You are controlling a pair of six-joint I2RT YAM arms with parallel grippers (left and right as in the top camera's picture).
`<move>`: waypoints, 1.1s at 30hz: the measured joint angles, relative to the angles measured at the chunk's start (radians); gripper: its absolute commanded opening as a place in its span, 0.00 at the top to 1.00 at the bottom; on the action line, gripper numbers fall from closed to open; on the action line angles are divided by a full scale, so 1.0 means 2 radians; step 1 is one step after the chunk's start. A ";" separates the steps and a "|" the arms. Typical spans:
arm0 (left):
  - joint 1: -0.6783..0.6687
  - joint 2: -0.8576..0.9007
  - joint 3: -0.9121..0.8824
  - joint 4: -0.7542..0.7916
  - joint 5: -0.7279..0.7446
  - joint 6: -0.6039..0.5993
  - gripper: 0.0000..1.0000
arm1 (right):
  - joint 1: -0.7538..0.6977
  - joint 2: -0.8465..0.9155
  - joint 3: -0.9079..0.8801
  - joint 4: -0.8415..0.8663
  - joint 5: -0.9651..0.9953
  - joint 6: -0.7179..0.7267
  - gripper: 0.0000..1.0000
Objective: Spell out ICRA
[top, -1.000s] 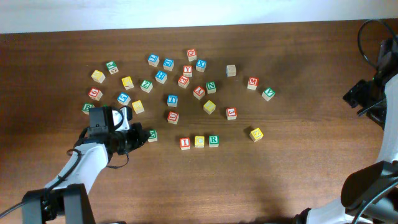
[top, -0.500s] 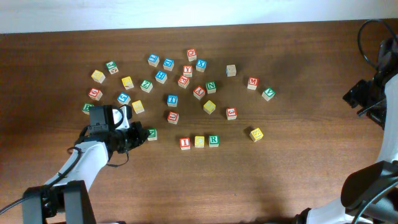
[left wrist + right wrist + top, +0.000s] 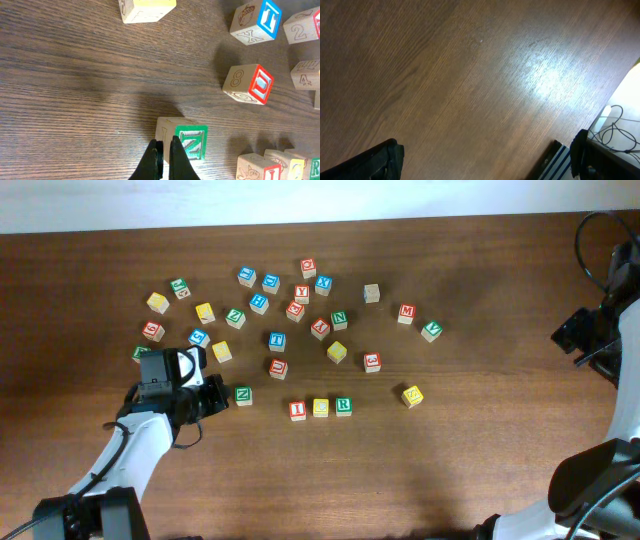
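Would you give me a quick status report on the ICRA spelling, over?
Left hand shut, empty, tips at green block. Right hand open, off to side. I block, C block, R block in row; fourth letter missing. No obstruction seen.

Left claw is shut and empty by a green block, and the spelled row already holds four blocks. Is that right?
No. The overhead view shows the row holds three blocks, not four. The left claw is shut and empty by the green block.
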 measured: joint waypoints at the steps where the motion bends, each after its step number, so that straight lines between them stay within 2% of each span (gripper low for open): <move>1: -0.005 0.003 0.000 0.000 -0.001 0.000 1.00 | 0.000 0.000 0.000 0.000 0.000 0.000 0.02; 5: -0.025 0.019 0.000 0.005 -0.001 0.000 1.00 | 0.000 0.000 0.000 0.000 0.000 0.000 0.02; 18: -0.026 0.023 0.001 0.006 -0.019 0.000 1.00 | 0.000 0.000 0.000 0.000 0.000 0.000 0.02; 24: -0.028 0.025 0.015 -0.006 -0.096 -0.062 1.00 | 0.000 0.000 0.000 0.000 0.000 0.000 0.02; 33: -0.028 0.021 0.024 -0.036 -0.151 -0.099 1.00 | 0.000 0.000 0.000 0.000 0.000 0.000 0.02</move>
